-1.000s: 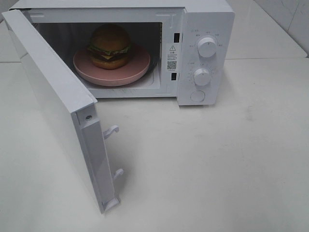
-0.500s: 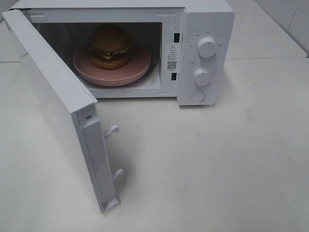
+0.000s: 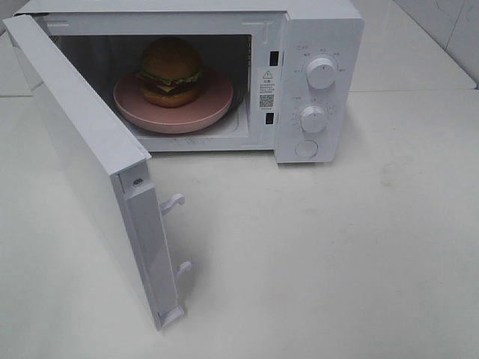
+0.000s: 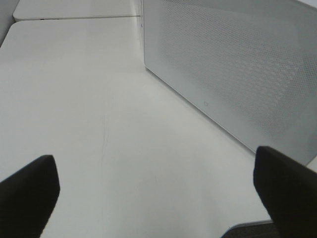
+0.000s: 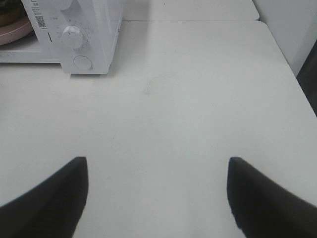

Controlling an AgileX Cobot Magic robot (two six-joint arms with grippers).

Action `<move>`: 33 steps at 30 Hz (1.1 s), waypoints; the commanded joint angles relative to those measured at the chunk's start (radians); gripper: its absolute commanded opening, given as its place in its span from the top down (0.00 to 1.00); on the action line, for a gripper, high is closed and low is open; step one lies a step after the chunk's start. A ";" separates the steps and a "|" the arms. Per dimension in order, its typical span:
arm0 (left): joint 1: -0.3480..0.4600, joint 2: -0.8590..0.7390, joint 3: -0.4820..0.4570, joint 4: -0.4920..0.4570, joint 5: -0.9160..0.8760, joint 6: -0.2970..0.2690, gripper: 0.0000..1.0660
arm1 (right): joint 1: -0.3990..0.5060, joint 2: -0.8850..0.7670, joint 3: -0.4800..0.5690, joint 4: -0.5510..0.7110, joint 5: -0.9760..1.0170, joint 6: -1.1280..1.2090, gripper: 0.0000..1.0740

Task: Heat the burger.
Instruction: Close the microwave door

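Observation:
The burger (image 3: 171,71) sits on a round pink plate (image 3: 213,105) inside the white microwave (image 3: 318,30), whose door (image 3: 90,161) stands wide open toward the front left. Neither arm shows in the exterior high view. My left gripper (image 4: 156,196) is open and empty over the white table, with the door's mesh outer face (image 4: 233,69) ahead of it. My right gripper (image 5: 157,196) is open and empty over the table, well in front of the microwave's control panel (image 5: 74,37). The plate's edge (image 5: 10,34) shows in the right wrist view; the burger is almost hidden there.
The microwave has two knobs (image 3: 321,72) (image 3: 312,118) and a round button (image 3: 305,149). Two latch hooks (image 3: 174,202) stick out from the door's free edge. A table seam (image 3: 419,90) runs behind. The table's right edge (image 5: 297,79) is near a wall.

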 commanded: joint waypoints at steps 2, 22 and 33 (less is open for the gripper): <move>-0.001 -0.005 0.000 -0.008 -0.012 -0.001 0.06 | -0.006 -0.031 0.003 0.005 0.000 -0.012 0.30; -0.001 -0.005 0.000 -0.008 -0.012 -0.001 0.06 | -0.006 -0.031 0.003 0.005 0.000 -0.012 0.30; 0.000 -0.005 0.001 -0.007 -0.012 -0.016 0.06 | -0.006 -0.030 0.003 0.005 0.000 -0.012 0.30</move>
